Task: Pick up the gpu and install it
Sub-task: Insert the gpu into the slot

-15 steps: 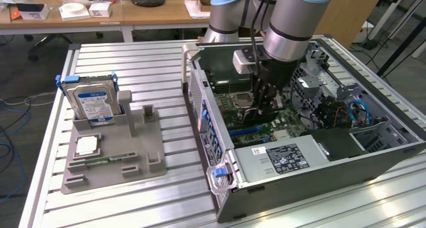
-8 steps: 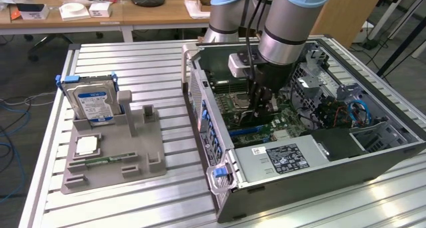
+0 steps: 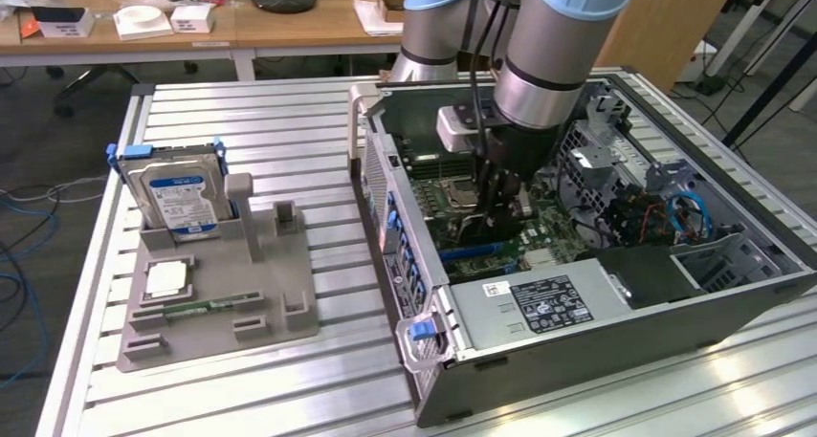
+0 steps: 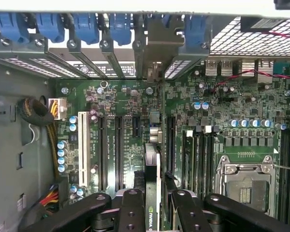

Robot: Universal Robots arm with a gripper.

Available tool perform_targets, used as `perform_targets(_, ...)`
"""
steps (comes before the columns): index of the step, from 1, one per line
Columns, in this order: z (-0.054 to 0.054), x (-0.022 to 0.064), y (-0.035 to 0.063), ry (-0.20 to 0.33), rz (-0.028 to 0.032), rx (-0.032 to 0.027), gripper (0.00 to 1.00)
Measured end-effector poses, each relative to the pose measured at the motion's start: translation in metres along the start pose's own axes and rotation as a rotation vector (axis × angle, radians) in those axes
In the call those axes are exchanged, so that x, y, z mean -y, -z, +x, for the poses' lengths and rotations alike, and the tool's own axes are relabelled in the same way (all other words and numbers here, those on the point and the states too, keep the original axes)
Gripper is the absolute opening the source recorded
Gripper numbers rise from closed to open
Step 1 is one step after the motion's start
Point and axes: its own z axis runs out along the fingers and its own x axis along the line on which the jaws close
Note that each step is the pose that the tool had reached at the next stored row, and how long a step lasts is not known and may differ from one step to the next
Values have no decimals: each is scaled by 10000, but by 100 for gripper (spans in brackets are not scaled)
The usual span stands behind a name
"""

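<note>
At the left of the exterior view, a grey holder stand is seen on the slatted table, with a blue-labelled hard drive stood upright in it. Right of centre, the open computer case is entered from above by the arm, and the gripper is lowered over the motherboard. In the wrist view, the gpu is seen edge-on, clamped between the partly closed fingers, low at centre frame, above the expansion slots.
</note>
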Motion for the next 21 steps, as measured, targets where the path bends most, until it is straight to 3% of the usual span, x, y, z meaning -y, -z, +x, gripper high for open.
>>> perform_targets(11, 1, -5, -56, -1, -7, 0, 26)
perform_targets(16, 0, 1, -6, -2, -105, 1, 26)
perform_targets(21, 2, 43, -5, -3, -119, -2, 26)
